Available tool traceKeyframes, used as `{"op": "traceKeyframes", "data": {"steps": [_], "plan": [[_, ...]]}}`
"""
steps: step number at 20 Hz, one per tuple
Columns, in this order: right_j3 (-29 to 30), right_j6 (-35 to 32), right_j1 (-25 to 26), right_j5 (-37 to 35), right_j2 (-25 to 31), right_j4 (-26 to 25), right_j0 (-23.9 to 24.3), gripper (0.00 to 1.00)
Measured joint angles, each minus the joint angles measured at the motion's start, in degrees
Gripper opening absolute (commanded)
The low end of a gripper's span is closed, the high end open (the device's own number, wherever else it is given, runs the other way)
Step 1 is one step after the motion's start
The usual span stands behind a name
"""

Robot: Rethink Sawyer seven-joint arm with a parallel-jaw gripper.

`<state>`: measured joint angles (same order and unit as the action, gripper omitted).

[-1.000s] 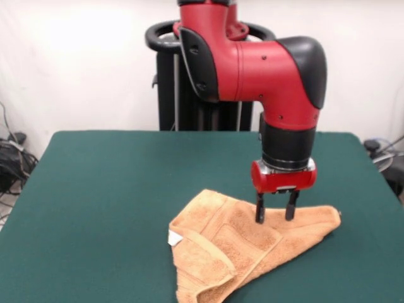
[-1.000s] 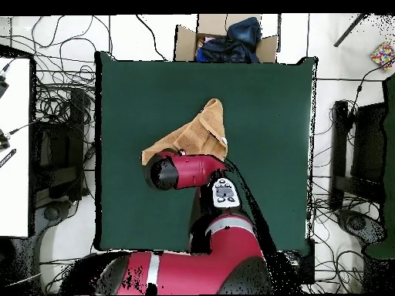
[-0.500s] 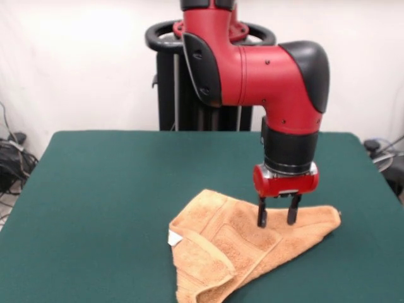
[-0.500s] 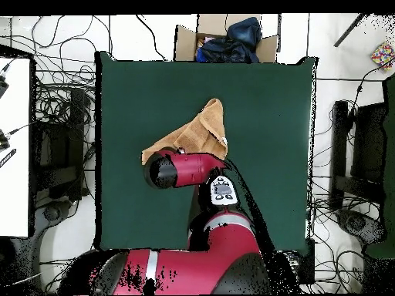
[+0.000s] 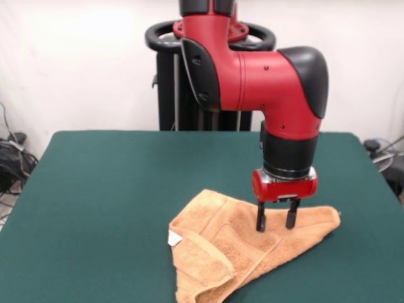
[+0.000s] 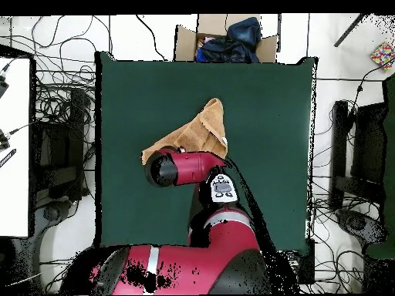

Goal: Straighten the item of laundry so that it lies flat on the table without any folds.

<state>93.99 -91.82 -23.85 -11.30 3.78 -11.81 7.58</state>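
Observation:
The item of laundry (image 5: 233,243) is an orange-tan towel lying folded into a rough triangle on the green table (image 5: 113,189), with a small white tag at its left edge. My gripper (image 5: 276,223) stands open over the towel's right part, its two black fingertips resting on or just above the cloth, nothing pinched between them. In the overhead view the towel (image 6: 202,127) shows above the arm, and the arm's red body hides the gripper and the towel's lower edge.
A cardboard box (image 6: 224,42) with dark cloth inside sits beyond the table's top edge in the overhead view. Cables and equipment lie on the floor at both sides. The table's green top spreads wide to the left of the towel.
The gripper has sunk slightly onto the towel and shifted a little along it. The towel's shape is unchanged.

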Motion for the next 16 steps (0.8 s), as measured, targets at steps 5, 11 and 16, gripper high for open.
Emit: {"op": "traceKeyframes", "data": {"steps": [5, 11, 16], "plan": [[-0.55, -0.01, 0.27, -0.01, -0.02, 0.0, -0.01, 1.0], [-1.68, -0.01, 0.42, -0.02, -0.02, -0.01, 0.28, 1.0], [-3.3, -0.01, 0.52, -0.18, -0.02, -0.01, 1.54, 1.0]]}}
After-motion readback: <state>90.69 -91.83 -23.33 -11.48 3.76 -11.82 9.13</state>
